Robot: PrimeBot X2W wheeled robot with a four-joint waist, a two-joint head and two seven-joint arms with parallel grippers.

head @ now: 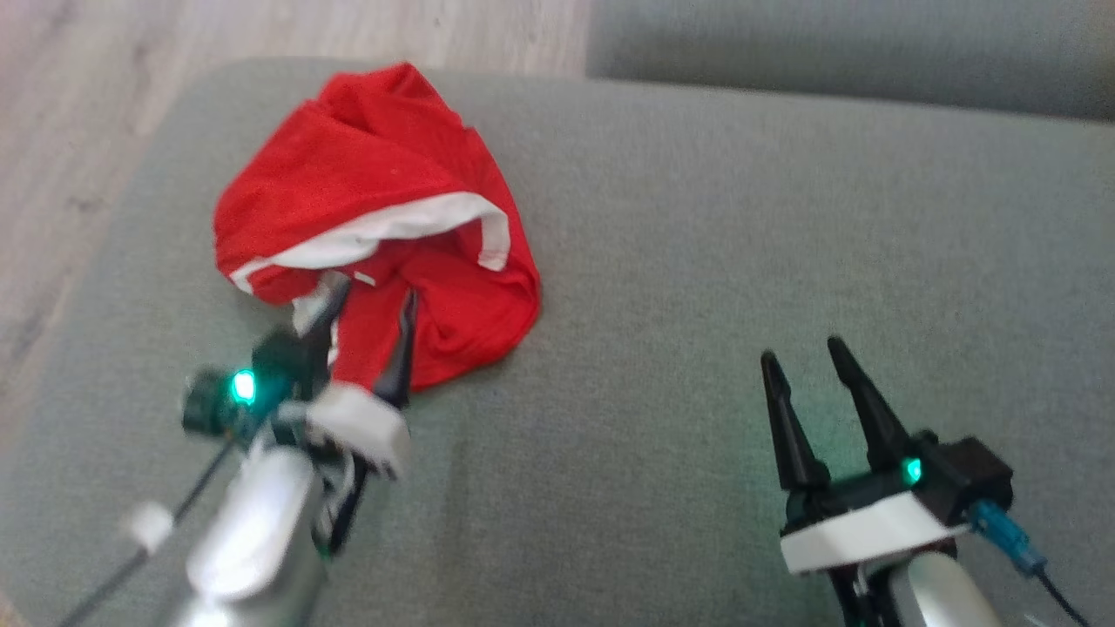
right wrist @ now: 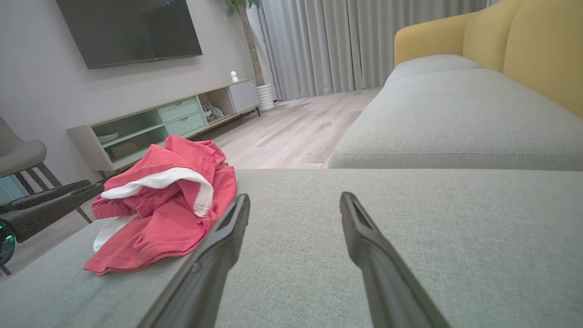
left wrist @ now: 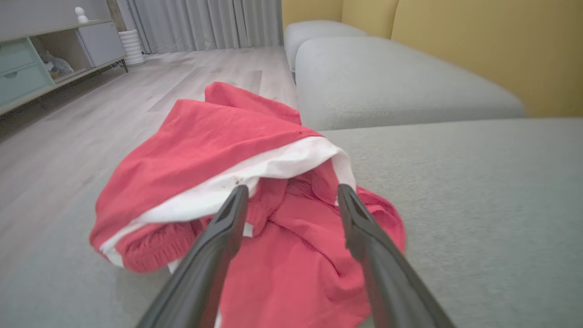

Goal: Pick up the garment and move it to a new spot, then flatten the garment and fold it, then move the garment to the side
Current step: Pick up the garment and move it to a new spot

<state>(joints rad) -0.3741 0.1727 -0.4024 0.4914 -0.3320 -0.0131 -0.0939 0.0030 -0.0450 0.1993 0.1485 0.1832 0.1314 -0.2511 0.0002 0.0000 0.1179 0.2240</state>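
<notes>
Grey sofa cushion carries the crumpled red garment at upper left of your head view. Your left tool hangs over its near edge, fingers spread wide, clasping nothing. Your right tool stands released at lower right, well apart.

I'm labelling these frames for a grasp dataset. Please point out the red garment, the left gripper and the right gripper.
red garment (head: pixel 383 165): head view, on its upper red panel.
left gripper (head: pixel 373 290): head view, midway between its two fingertips.
right gripper (head: pixel 801 348): head view, midway between its two fingertips.
</notes>
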